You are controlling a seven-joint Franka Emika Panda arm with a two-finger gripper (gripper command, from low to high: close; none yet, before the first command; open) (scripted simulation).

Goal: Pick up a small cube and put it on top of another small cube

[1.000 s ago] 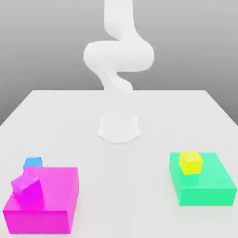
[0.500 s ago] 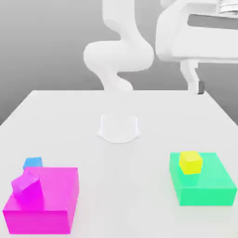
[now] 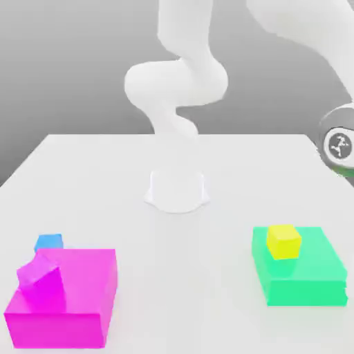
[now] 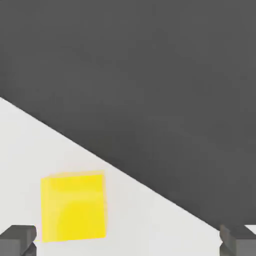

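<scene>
**A:** Where do we stand with the jaws?

**B:** They are spread wide and carry nothing. In the hand view we see the two tips far apart, with the orange-yellow cube lying on the white table ahead of them, close to the table's edge.

**A:** So that is the cube we lift. And where does it go?

**B:** Onto the lemon-yellow cube, which sits on top of the green block on the exterior view's right. The arm reaches over that same side.

**A:** What do we need to get right in this approach?

**B:** Centring, we think. The cube lies much nearer one tip than the other, so we should shift sideways until it sits midway between them before we go down. We should also square the jaws to two flat faces, so they close on sides and not on corners.

**A:** Any risk from the edge?

**B:** Yes. If one tip touches the cube first, it could push it toward the drop. We would come down straight, with both tips clear of the cube, and close only once they flank it.

**A:** And the pink block with the purple cube and the blue cube?

**B:** They are well apart from our path, so we leave them alone.
</scene>
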